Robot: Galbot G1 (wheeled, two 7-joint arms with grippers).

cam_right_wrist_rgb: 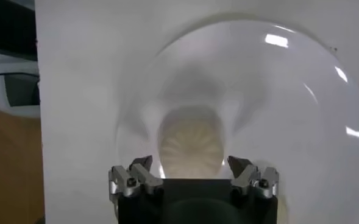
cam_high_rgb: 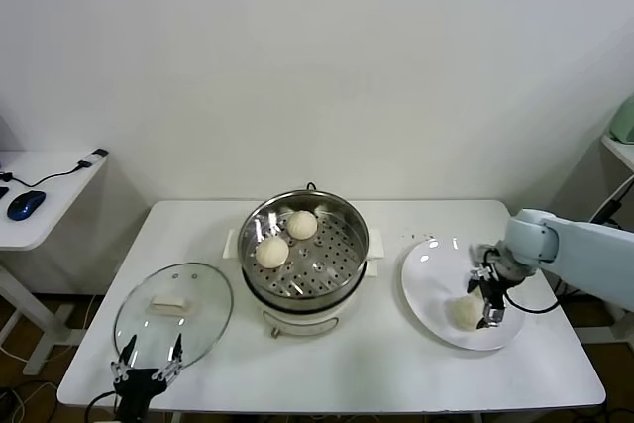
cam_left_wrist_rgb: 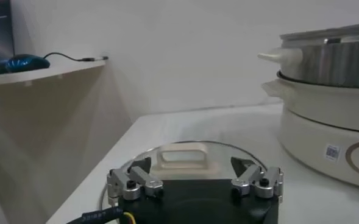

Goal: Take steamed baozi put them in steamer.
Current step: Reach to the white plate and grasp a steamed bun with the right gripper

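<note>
On glossy round plate [cam_high_rgb: 426,289], domed pleated baozi [cam_high_rgb: 464,311]

Overhead head view, two low wrist views

Bright even light, glare streaks on plate [cam_right_wrist_rgb: 325,91], blurred right wrist view

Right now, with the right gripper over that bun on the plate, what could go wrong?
1. The right gripper is open around the baozi; squeezing hard could dent the soft dough.
2. The plate sits loose near the table's edge, so a push might slide it.
3. Two buns already sit in the steamer; dropping this one there could stack them.
</note>
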